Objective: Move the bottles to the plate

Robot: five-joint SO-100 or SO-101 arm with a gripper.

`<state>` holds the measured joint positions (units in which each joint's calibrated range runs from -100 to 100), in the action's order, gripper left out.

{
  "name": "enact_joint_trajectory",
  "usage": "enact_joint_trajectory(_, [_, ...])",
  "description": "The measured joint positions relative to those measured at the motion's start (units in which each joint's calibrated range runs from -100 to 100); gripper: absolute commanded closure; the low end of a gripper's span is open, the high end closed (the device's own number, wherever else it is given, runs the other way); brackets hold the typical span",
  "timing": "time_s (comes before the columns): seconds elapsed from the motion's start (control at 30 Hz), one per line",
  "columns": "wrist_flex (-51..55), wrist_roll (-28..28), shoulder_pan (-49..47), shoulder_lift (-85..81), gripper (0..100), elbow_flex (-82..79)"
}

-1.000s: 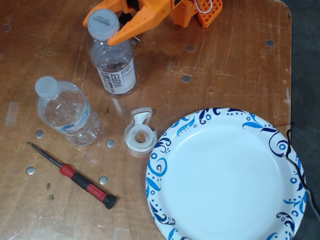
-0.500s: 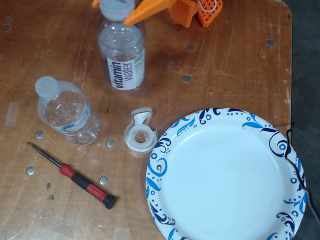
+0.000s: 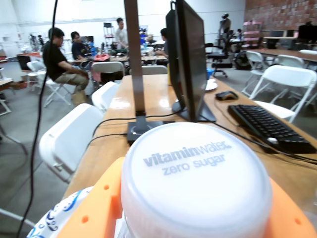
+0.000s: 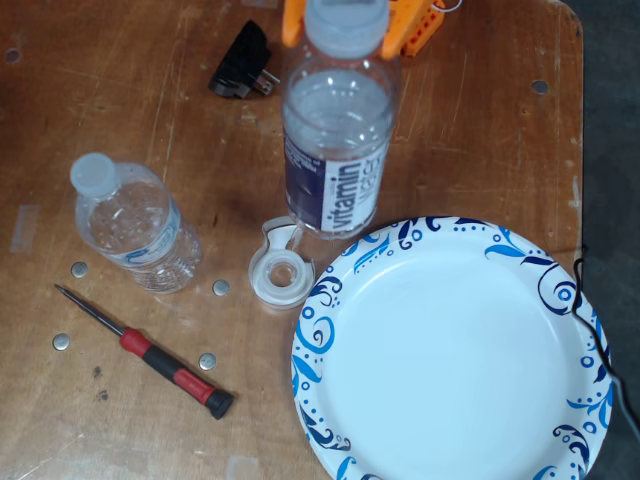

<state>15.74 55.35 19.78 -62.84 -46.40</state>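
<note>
My orange gripper (image 4: 345, 25) is shut on the neck of the vitaminwater bottle (image 4: 335, 150), just below its white cap (image 3: 195, 183), and holds it up off the table. In the fixed view the bottle's base overlaps the upper left rim of the blue-swirl paper plate (image 4: 318, 330). In the wrist view orange fingers (image 3: 96, 208) flank the cap, and a bit of the plate (image 3: 59, 218) shows at lower left. The ribbed bottle with the blue-white label (image 4: 130, 225) stands on the table at the left, untouched.
A white tape dispenser (image 4: 280, 265) sits just left of the plate, partly under the held bottle in the fixed view. A red-handled screwdriver (image 4: 150, 352) and several small metal discs lie at lower left. A black plug (image 4: 240, 60) lies at the top.
The vitaminwater bottle has risen toward the camera and moved right and down in the fixed view, toward the plate's rim. The black plug has come into sight.
</note>
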Motion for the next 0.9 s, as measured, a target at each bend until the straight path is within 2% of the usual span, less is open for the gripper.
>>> enact_joint_trajectory(0.23, [-6.04, 0.0, -11.21, 17.53, 96, 6.03])
enact_joint_trajectory(0.57, [-7.06, 1.3, -23.34, 28.94, 96, 6.74])
enact_joint_trajectory(0.63, [-9.87, 2.87, -23.52, 31.21, 96, 6.74])
enact_joint_trajectory(0.9, [-25.28, 3.54, -25.43, 40.94, 96, 6.74])
